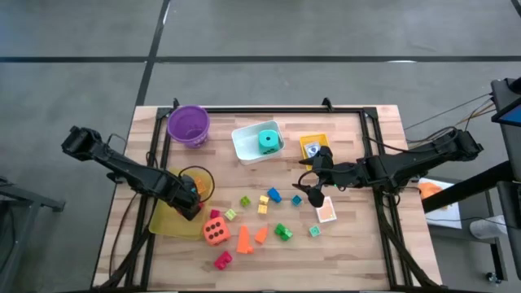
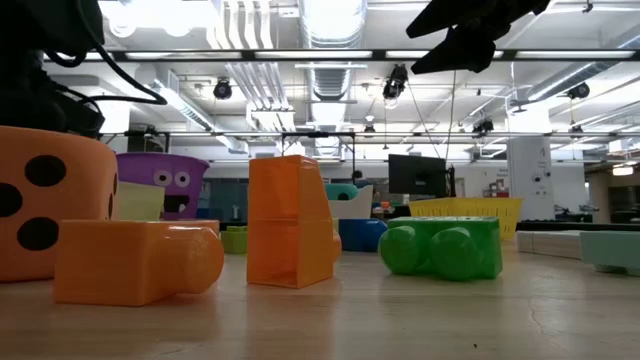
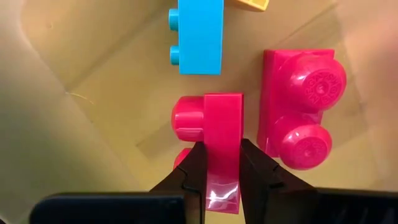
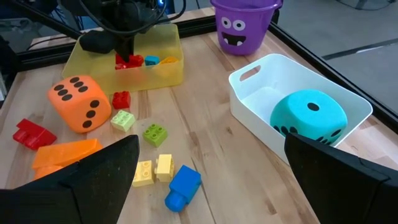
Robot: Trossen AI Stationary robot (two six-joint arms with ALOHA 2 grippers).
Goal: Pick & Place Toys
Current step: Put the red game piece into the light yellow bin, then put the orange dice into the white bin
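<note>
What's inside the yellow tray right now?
In the yellow tray: a red block gripped by the left claw, a second red block, a blue block and a yellow piece. The arm hides the rest.

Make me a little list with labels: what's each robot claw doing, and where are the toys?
left claw: shut on a red block, down inside the yellow tray
in that tray too: a second red block and a blue block
right claw: open, holding nothing, above the loose toys mid-table
teal die: in the white tray
orange die: on the table beside the yellow tray
purple bowl: at the table's far edge
</note>
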